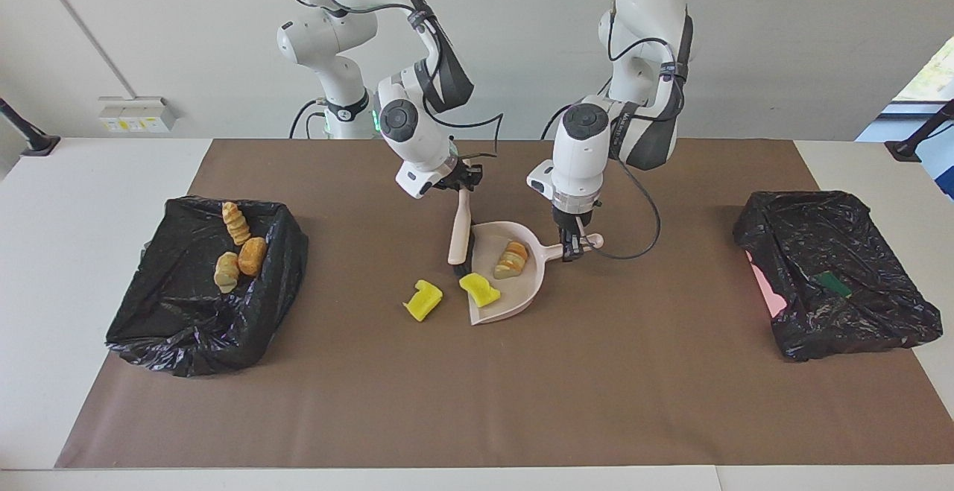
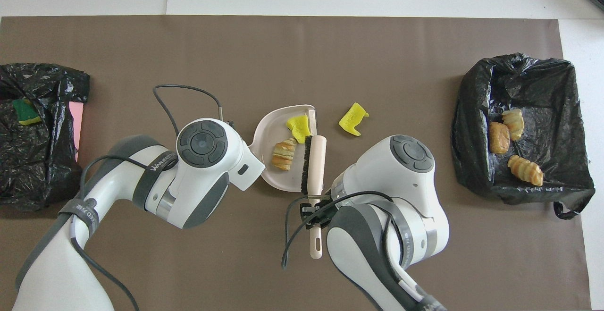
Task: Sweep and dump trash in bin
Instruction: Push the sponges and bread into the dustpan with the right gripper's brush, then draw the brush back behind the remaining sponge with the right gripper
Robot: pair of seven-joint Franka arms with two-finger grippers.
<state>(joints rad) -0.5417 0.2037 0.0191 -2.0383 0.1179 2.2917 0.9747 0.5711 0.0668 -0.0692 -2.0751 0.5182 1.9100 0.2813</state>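
Note:
My left gripper is shut on the handle of the pale pink dustpan, which lies on the brown mat; in the overhead view the dustpan shows but the wrist hides that gripper. My right gripper is shut on the beige brush, whose bristles stand at the pan's mouth. One golden-brown pastry lump lies inside the pan. One yellow chunk lies at the pan's mouth. The other yellow chunk lies on the mat beside the pan, toward the right arm's end.
A black-lined bin at the right arm's end holds three pastry lumps. A second black-lined bin at the left arm's end holds a green piece.

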